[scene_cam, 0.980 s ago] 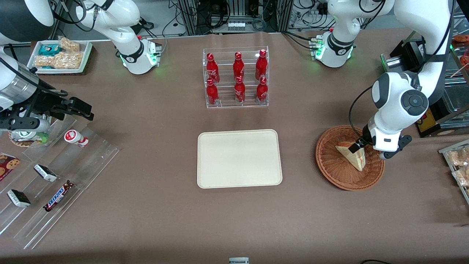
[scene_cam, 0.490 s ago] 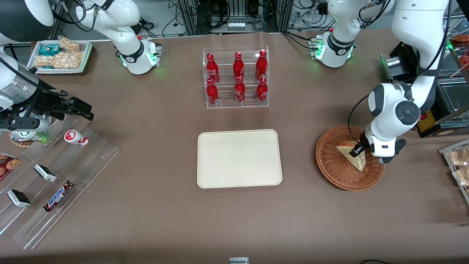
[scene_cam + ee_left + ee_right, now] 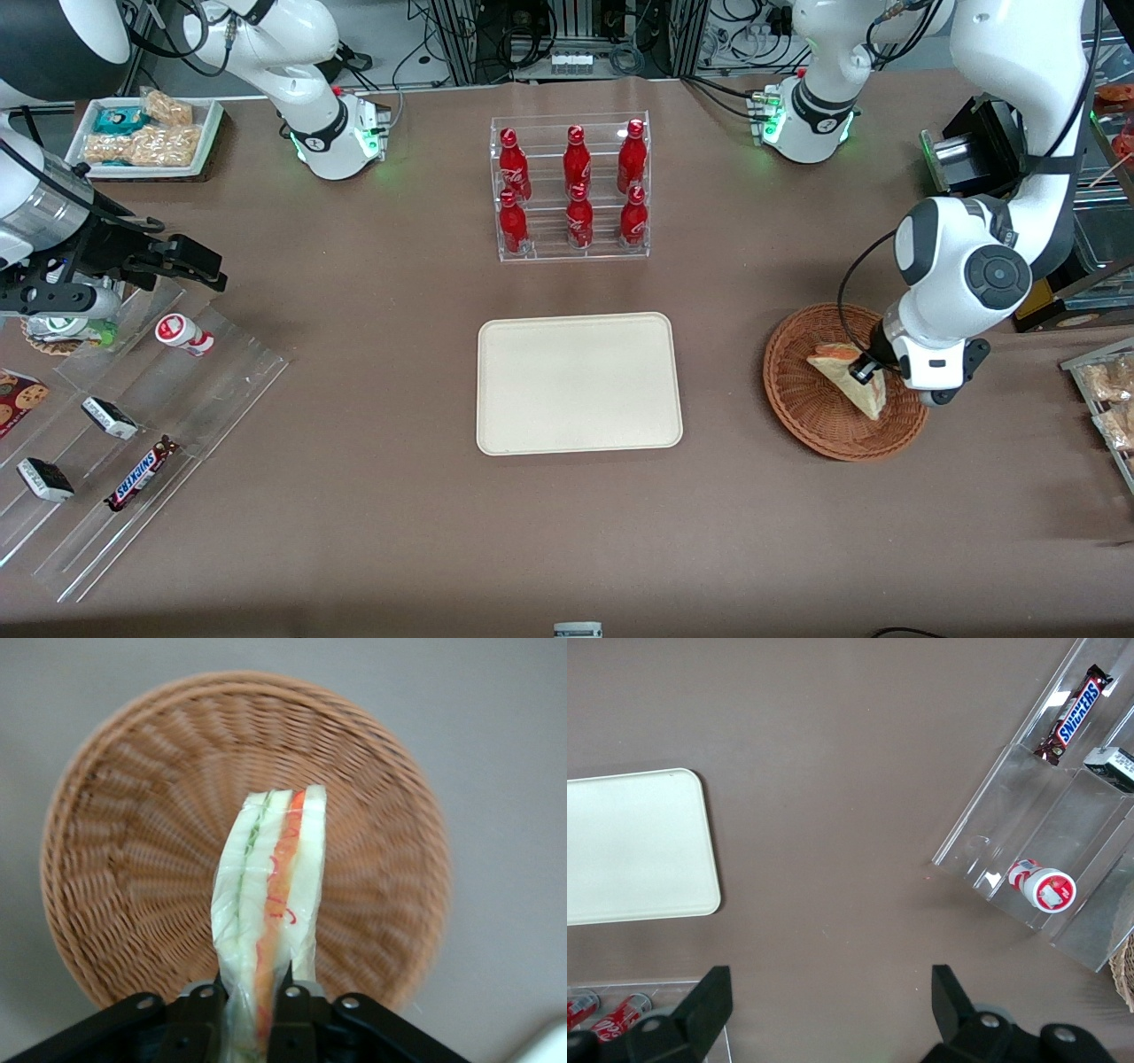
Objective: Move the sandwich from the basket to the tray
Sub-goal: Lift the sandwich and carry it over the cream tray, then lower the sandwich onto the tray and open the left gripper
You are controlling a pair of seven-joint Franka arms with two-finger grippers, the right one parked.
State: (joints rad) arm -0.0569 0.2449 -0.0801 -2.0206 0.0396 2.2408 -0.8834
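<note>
Left wrist view: tool (image 3: 248, 1014) grips sandwich (image 3: 268, 912) on edge over basket (image 3: 115, 859), long axis pointing away from fingers.

end effector (image 3: 251, 1010) clamped on sandwich (image 3: 270, 904) | sandwich above basket (image 3: 133, 842) | cut edge facing camera

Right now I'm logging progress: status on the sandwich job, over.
Left hand shut on sandwich, above the basket. Sandwich not yet at tray. Bare table between basket and tray.
</note>
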